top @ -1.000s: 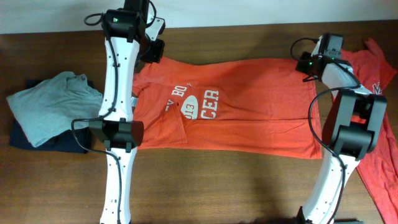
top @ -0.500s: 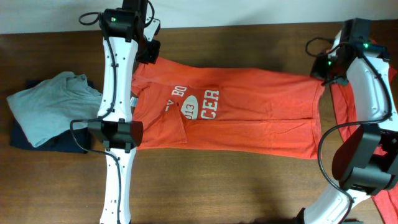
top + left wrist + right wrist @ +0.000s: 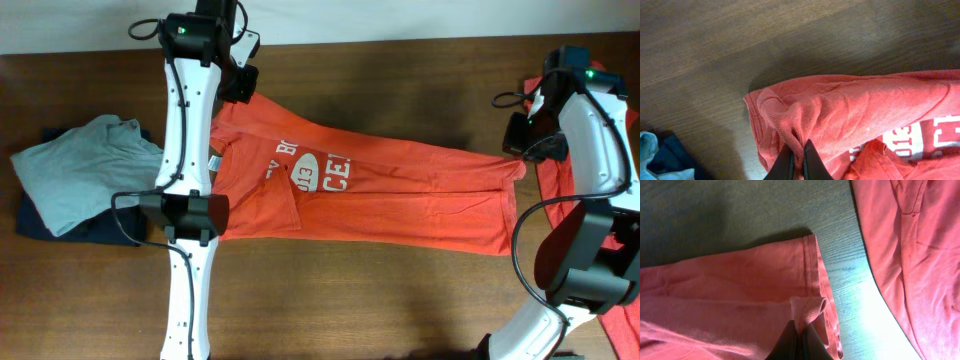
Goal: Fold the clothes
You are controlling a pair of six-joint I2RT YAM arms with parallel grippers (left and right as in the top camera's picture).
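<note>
Two YAM arms each pinched one end of an orange-red heathered T-shirt [image 3: 400, 195] that lay lengthwise across the middle of a dark wooden table [image 3: 400, 300]. The left gripper [image 3: 243, 82] was at the shirt's far corner on the left arm's side. In the left wrist view its fingers were closed together on a bunched ridge of the cloth [image 3: 798, 159]. The right gripper [image 3: 525, 152] was at the hemmed end opposite, and in the right wrist view its fingers were clamped on a small fold beside the stitched hem [image 3: 800, 336]. Between the two grips the far edge of the shirt ran in a slant, while the near edge lay flat on the wood.

White chest lettering showed only in part among the folds: "BO" above, "013" on a white oval, and "CE" beside it.

A second orange-red shirt [image 3: 905, 245] lay just beyond the hem on the right arm's side. A rumpled pale grey garment [image 3: 75, 175] rested on a dark navy one [image 3: 35, 222] near the table's left edge, beside the left arm.
</note>
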